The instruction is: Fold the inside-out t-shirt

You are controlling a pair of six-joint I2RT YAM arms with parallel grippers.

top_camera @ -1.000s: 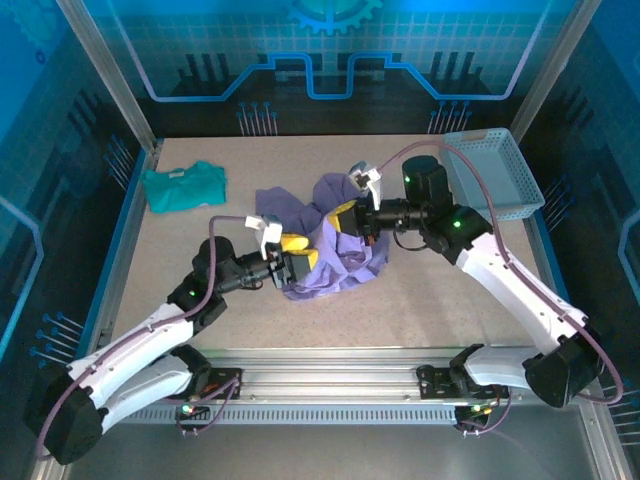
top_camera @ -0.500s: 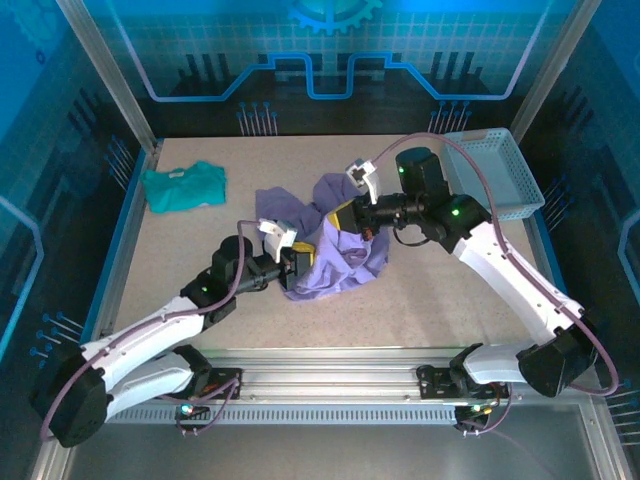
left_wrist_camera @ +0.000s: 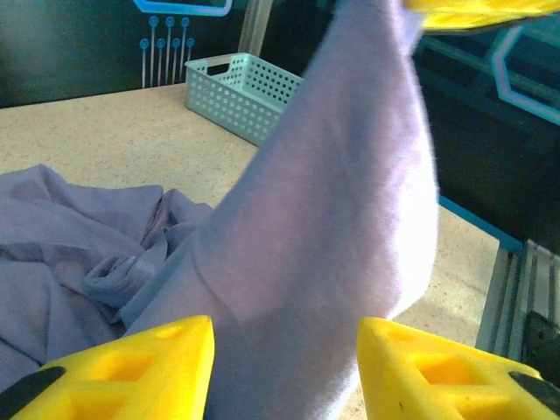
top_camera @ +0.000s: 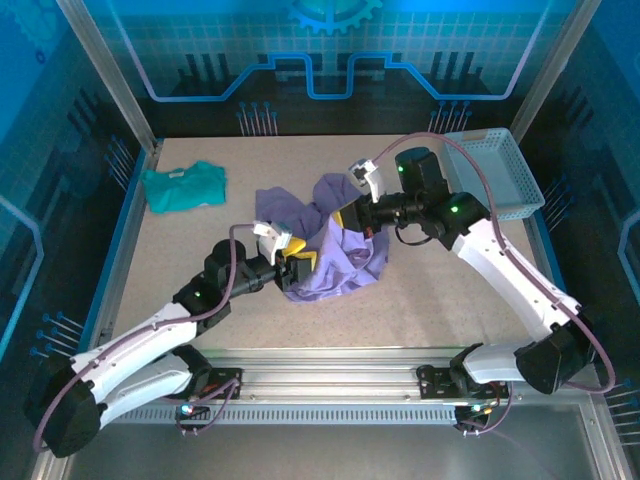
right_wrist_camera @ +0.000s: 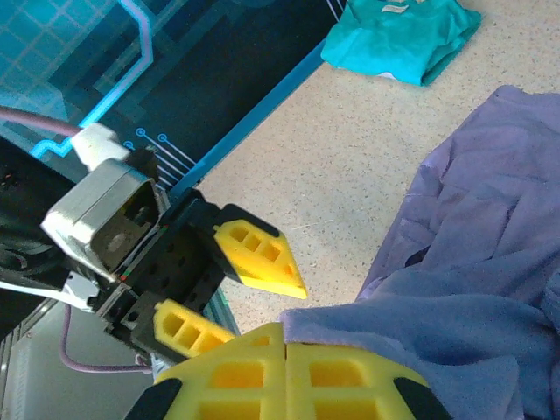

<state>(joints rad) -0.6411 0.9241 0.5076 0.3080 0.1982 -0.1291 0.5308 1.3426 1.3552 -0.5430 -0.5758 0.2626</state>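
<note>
The inside-out t-shirt (top_camera: 345, 262) lies bunched in a lavender heap at mid-table. My right gripper (top_camera: 350, 216) is shut on a fold of it and holds that fold up off the heap; the right wrist view shows the pads (right_wrist_camera: 286, 367) pressed together on the cloth (right_wrist_camera: 490, 289). The raised fabric (left_wrist_camera: 332, 219) hangs down between the two yellow fingers of my left gripper (left_wrist_camera: 284, 367), which stand well apart. That left gripper (top_camera: 297, 266) sits at the heap's near-left edge, and its spread fingers (right_wrist_camera: 254, 258) show in the right wrist view.
A small teal shirt (top_camera: 185, 186) lies folded at the far left. A pale blue basket (top_camera: 495, 175) stands at the far right corner. Bare speckled tabletop (top_camera: 180, 250) lies left of the heap. The metal frame rail (top_camera: 330, 365) runs along the near edge.
The left gripper moved slightly nearer along the heap's edge, closed, and has opened again. The right gripper has barely moved its fold.
</note>
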